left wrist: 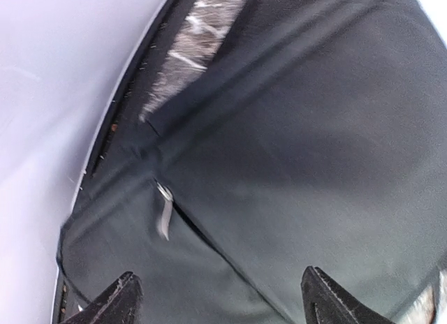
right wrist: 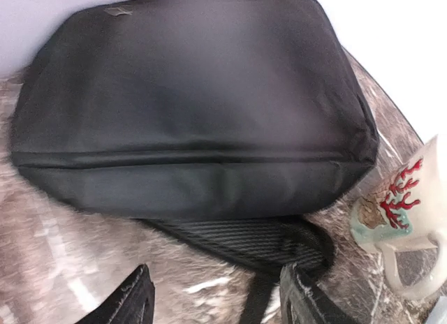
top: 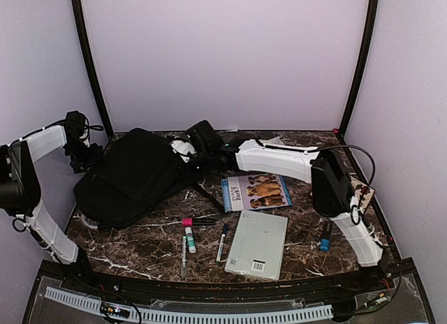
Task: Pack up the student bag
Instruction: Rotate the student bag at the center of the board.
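Observation:
The student bag (top: 131, 176) is a large black fabric bag lying flat on the left of the marble table. My left gripper (top: 89, 156) hovers at its far left edge. In the left wrist view this gripper (left wrist: 223, 304) is open over the black fabric (left wrist: 300, 149), with a silver zipper pull (left wrist: 165, 214) just ahead. My right gripper (top: 197, 155) sits at the bag's right end. In the right wrist view it (right wrist: 218, 303) is open, well above the table, facing the bag's side (right wrist: 188, 107). A padded black strap (right wrist: 258, 241) lies just ahead of its fingers.
A book with dogs on its cover (top: 256, 192) and a grey notebook (top: 258, 244) lie right of the bag. Several pens and markers (top: 198, 222) and a glue stick (top: 189, 239) lie in front. A blue item (top: 325, 237) lies by the right arm. A white mug with red coral (right wrist: 399, 223) stands beside the bag.

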You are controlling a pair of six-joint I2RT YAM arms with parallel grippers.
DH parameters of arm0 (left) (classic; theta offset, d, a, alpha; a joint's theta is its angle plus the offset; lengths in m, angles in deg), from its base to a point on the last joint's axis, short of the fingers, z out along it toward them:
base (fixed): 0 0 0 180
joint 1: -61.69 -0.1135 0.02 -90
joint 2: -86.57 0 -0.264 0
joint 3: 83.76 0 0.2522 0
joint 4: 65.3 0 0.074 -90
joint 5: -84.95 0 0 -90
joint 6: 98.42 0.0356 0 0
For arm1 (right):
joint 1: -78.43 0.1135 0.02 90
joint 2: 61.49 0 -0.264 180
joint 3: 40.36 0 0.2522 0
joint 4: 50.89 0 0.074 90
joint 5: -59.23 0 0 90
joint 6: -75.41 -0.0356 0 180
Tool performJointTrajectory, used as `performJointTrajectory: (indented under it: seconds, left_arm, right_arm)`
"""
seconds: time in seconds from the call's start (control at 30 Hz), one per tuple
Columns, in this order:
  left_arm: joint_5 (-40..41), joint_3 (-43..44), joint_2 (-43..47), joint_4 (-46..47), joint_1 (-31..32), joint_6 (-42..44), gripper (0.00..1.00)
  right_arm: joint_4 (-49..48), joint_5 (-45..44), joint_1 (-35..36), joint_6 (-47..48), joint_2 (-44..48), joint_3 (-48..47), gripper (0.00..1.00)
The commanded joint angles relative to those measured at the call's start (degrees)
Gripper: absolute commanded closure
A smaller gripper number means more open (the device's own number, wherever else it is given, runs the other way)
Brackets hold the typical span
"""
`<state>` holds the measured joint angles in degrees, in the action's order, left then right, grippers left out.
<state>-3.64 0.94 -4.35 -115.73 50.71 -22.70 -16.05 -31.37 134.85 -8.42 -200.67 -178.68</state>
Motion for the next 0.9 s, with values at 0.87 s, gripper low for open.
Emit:
performJointTrajectory:
  seconds: [0.87]
  left_arm:
    - [-8.9, 5.1, -15.6, -4.6, -6.3, 1.6, 0.24]
  right_arm:
    - [-4.2, 11.3, 3.2, -5.2, 5.9, 17.4, 0.46]
